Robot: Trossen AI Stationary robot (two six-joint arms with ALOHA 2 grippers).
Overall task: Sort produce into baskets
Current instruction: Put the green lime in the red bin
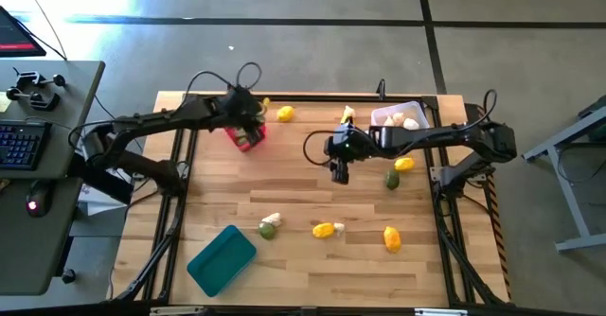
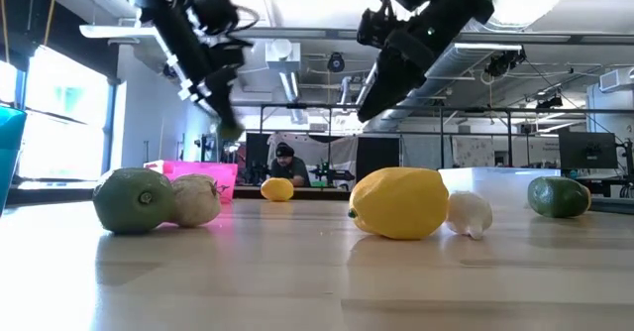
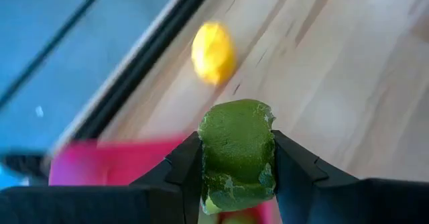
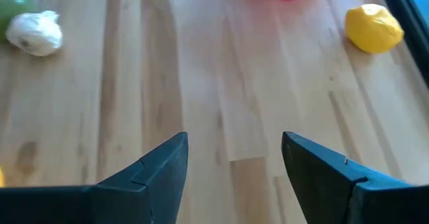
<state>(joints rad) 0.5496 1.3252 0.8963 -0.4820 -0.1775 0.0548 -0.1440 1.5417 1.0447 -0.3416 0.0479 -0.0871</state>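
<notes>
1. Left tool is gripping a green fruit and hanging right over the pink basket, so I'd say the drop-off step is in hand.
2. Next move probably just needs the jaws to let go while it's above the pink basket.
3. Right tool is sitting spread apart with nothing in it, well to the side of the pink basket, above bare desk.
4. Fruit is looking dull, bumpy and rounded; the basket is glossy plastic, the desk pale wood planks.

Wooden table with produce, baskets
</notes>
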